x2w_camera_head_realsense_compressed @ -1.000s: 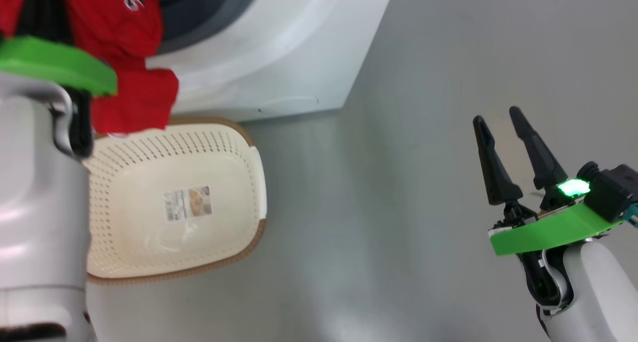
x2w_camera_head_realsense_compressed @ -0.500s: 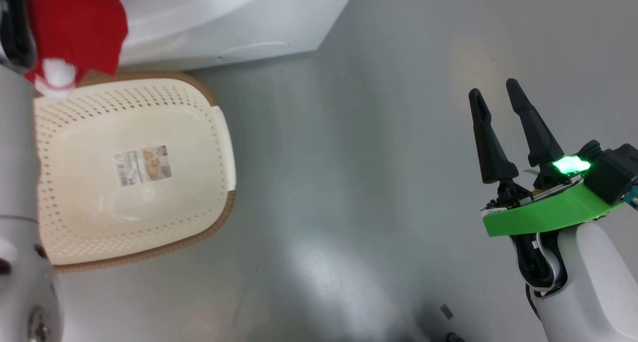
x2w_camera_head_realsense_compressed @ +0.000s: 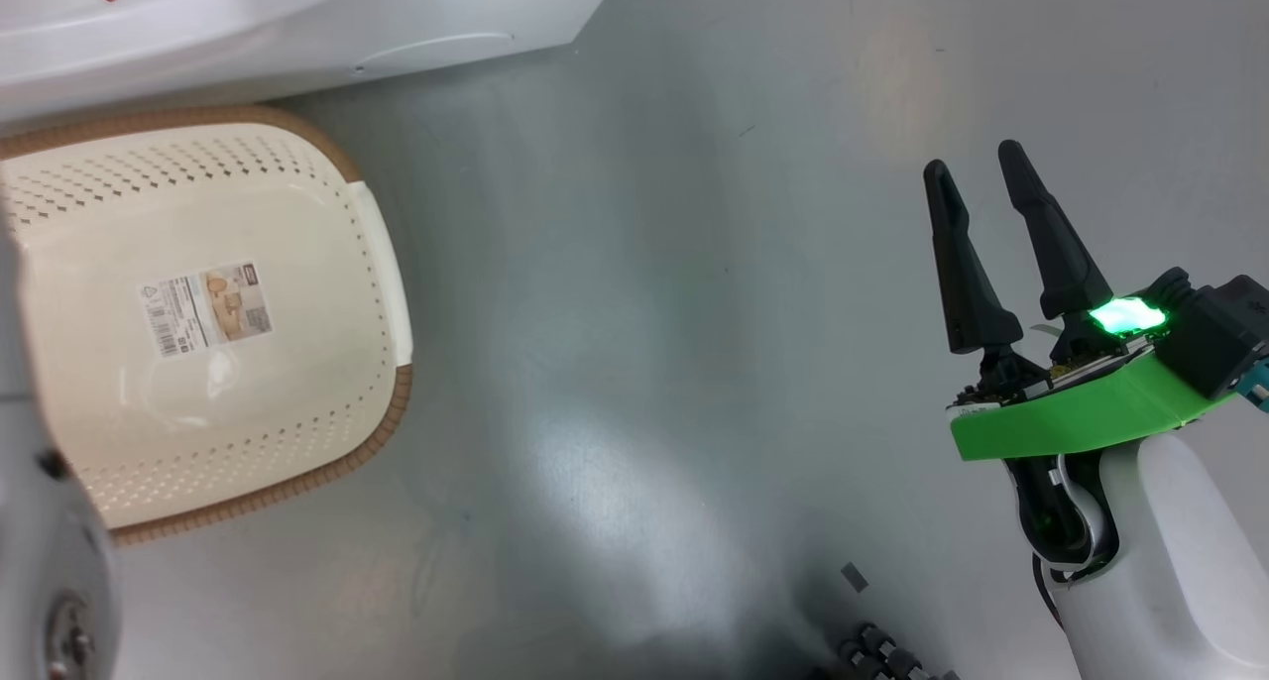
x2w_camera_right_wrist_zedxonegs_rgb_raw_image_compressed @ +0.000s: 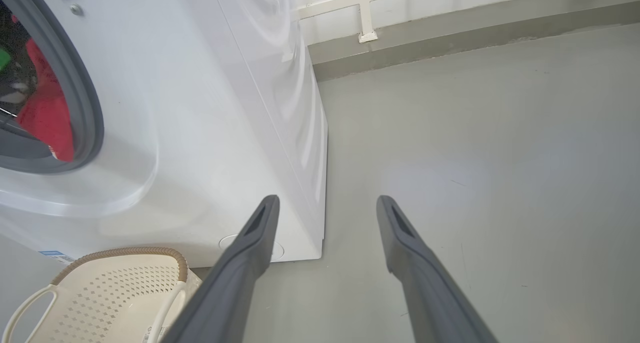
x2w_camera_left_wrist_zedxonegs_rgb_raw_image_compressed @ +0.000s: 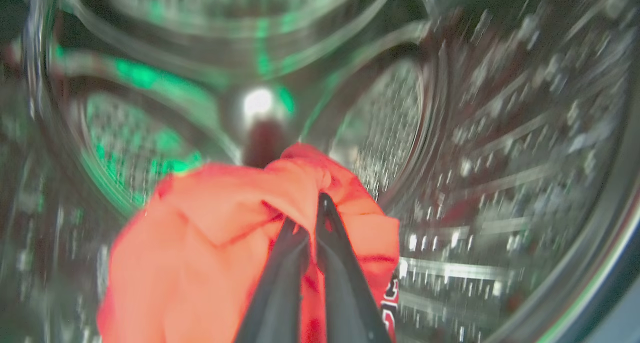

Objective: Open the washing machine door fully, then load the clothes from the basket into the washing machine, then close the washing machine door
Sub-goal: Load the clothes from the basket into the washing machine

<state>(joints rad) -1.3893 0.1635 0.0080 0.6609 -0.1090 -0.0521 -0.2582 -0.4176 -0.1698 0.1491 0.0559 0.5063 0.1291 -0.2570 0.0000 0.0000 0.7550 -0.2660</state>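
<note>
the clothes were pinched in your left tool deep inside the washing machine drum, to drop there; your right tool hung spread, empty, out of the way.

**One arm gripping, the other idle**

The left gripper has its two dark fingers pressed together, the tips pinching a fold of the clothes. Its pale forearm rises at the robot's left side. The right gripper hangs well apart on the robot's right, fingers spread, pointing forward and holding nothing. A green collar and a lit green lamp sit at its wrist.
</note>
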